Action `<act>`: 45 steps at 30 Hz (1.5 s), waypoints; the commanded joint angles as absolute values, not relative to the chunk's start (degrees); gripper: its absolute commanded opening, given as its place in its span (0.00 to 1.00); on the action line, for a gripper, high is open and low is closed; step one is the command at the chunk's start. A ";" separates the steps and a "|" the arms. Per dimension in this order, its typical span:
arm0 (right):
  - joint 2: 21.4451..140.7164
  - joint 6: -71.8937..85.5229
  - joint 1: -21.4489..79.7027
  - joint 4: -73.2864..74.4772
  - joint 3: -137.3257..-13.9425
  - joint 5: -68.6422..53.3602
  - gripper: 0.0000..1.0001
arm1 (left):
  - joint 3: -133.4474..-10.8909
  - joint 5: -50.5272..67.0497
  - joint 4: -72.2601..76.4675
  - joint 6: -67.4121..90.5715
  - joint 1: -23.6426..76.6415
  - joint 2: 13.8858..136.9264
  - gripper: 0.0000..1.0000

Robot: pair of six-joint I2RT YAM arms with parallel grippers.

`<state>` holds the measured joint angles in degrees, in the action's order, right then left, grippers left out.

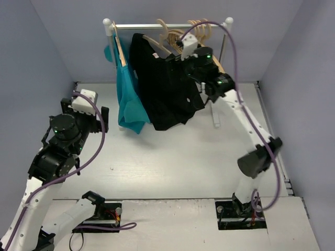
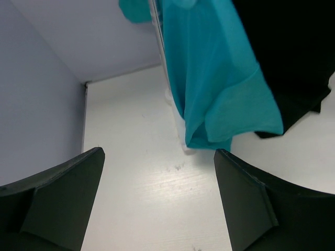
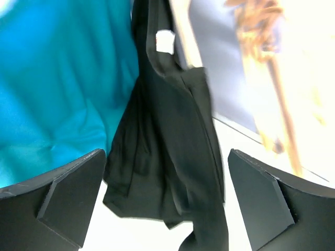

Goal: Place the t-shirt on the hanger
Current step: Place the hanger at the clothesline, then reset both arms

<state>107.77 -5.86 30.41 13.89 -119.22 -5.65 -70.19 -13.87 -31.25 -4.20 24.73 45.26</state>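
White table (image 1: 172, 157) fills the booth, with a rack (image 1: 146, 24) across its 12 o'clock edge. From where I stand, the t-shirt (image 1: 165, 89) hangs off the rack's middle, black and bunched, its hem sagging toward 6 o'clock. A teal garment (image 1: 128, 99) hangs against it on the 9 o'clock side.

The right arm (image 1: 246, 125) climbs from 5 o'clock up to the rack. The left arm (image 1: 57, 157) sits at 8 o'clock, well apart from the clothes. The right claw (image 3: 167, 151) is spread wide, facing the t-shirt and gripping nothing. The left claw (image 2: 158, 154) is spread too, empty, over bare table.

The hanger (image 1: 164, 29) hooks over the rack inside the t-shirt's neck, with spare hangers (image 1: 201, 29) just beside it at 3 o'clock. A white label (image 3: 165, 41) shows in the collar.

I'd say the hanging is all but done and this is the letting-go step. Next, the right claw needs a clean pull back toward 6 o'clock without snagging cloth, unless the lopsided shoulder wants straightening first.
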 commanded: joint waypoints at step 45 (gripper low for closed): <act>24.39 8.57 29.71 2.37 -46.03 30.23 1.00 | -55.55 -16.52 -39.11 3.25 24.43 26.17 0.82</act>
<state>22.07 8.16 29.65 7.09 -45.60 28.35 -54.15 -16.53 -43.05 2.23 24.73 24.66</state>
